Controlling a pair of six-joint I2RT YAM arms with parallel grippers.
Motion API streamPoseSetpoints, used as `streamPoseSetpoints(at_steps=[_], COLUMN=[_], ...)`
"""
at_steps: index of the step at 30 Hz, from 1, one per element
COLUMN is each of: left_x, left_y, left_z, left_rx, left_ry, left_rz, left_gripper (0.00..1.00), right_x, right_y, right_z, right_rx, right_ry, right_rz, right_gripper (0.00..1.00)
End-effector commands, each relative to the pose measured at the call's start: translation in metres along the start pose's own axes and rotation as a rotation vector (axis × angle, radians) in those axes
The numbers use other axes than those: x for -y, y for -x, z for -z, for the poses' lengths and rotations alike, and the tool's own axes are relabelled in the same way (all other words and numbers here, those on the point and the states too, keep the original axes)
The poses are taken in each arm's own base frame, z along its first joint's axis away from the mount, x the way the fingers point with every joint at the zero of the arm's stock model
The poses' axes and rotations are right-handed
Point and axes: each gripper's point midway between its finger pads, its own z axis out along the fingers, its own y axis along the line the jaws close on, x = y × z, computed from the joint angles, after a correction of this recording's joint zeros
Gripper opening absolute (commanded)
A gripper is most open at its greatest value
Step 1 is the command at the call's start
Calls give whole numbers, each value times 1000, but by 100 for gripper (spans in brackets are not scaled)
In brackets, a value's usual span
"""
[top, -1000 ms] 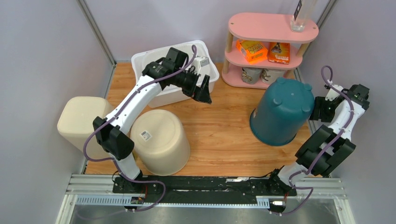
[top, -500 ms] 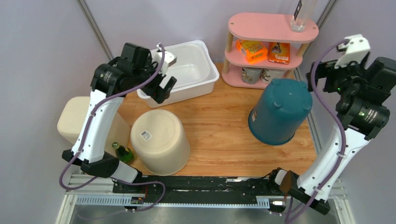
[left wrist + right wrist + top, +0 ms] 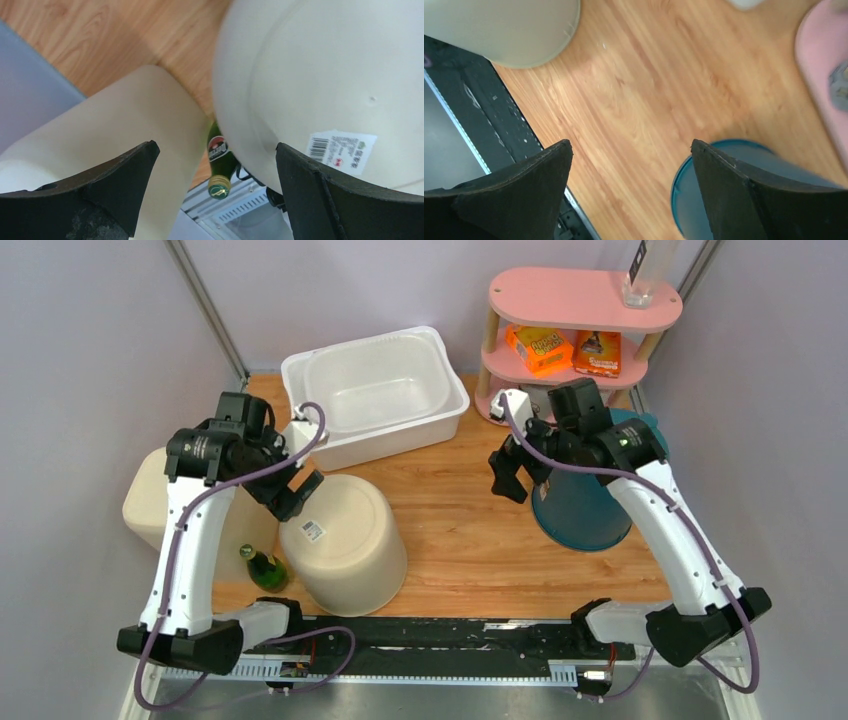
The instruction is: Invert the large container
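Note:
The large container, a white rectangular tub [image 3: 384,390], stands upright with its opening up at the back of the table. Neither gripper touches it. My left gripper [image 3: 300,495] hangs open in front of it, above the gap between a cream bucket [image 3: 343,543] and a cream bin [image 3: 172,502]. In the left wrist view, the open left gripper [image 3: 215,145] frames a green bottle [image 3: 219,165]. My right gripper [image 3: 508,476] is open above bare wood, just left of the teal bucket [image 3: 585,508]. The right gripper [image 3: 631,141] holds nothing.
The cream bucket [image 3: 325,75] and the teal bucket [image 3: 704,200] both stand bottom up. A green bottle [image 3: 262,567] stands between the cream bin [image 3: 115,135] and the cream bucket. A pink shelf [image 3: 580,300] with boxes and cups fills the back right corner.
My left arm pulled back from the tub to the near left, over the cream bucket's edge. My right arm swung from the right wall to the left side of the teal bucket.

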Motion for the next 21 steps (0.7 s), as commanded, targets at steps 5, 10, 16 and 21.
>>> streamPoseSetpoints(at_steps=[5,10,16,21], left_x=[68,96,134,177], left_y=[-12,-2,65,125], left_z=[-10,-39,-50,-56], left_rx=[166,82,220,309], left_ry=[-294,-453,-515,-576], left_rz=[-285,-282,-360,-421], left_gripper=[100,100,100,100], right_x=[31,98,143,142], right_y=[-100,-154,-148,-98], right_z=[4,45,81,89], right_rx=[-316,-445,-395,-203], right_ry=[-255,-543,-680,-665], right_rz=[-54,-214,-267,-280], right_gripper=[94,92,91,92])
